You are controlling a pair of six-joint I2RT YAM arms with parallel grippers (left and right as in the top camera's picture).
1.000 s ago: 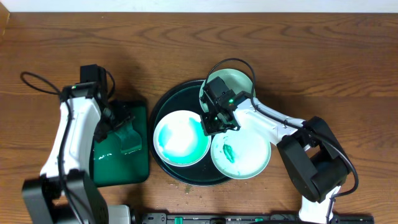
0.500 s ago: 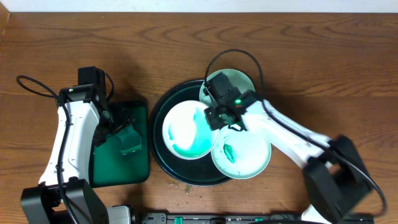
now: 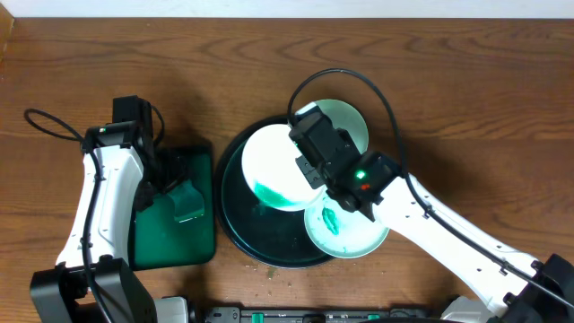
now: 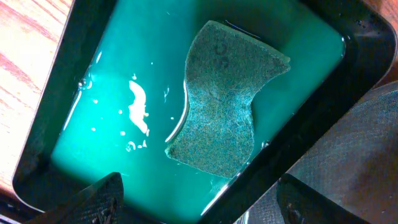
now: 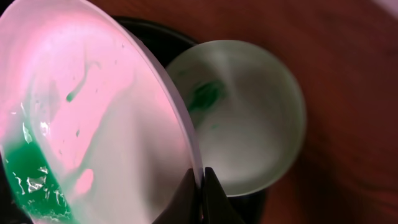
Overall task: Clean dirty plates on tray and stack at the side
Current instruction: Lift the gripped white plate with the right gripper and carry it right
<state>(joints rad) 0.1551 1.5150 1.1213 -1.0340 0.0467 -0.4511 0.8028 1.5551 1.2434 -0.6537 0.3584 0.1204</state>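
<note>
The right fingers (image 5: 209, 200) are clamped together on the rim of one dirty plate (image 3: 269, 166), which we call the held plate. It hangs tilted over the round tray (image 3: 235, 220), and a pool of green liquid (image 5: 34, 186) has gathered at its low edge. Two more dirty plates sit on the right part of the same tray: the front plate (image 3: 357, 226) with a green smear, and the back plate (image 3: 352, 117), partly hidden under the arm.

The left fingers (image 4: 101, 202) are wide apart and hold nothing. They hover above the sponge (image 4: 224, 106), which lies in the green water of the small tray (image 3: 170, 249).

We see three risks from here. The grip is only on a thin wet rim, so the held plate could slip or turn if the arm moves fast. If the tilt grows, the liquid could run over the edge onto the desk (image 3: 448, 63). The held plate is also near the other two, so a careless swing could knock them
</note>
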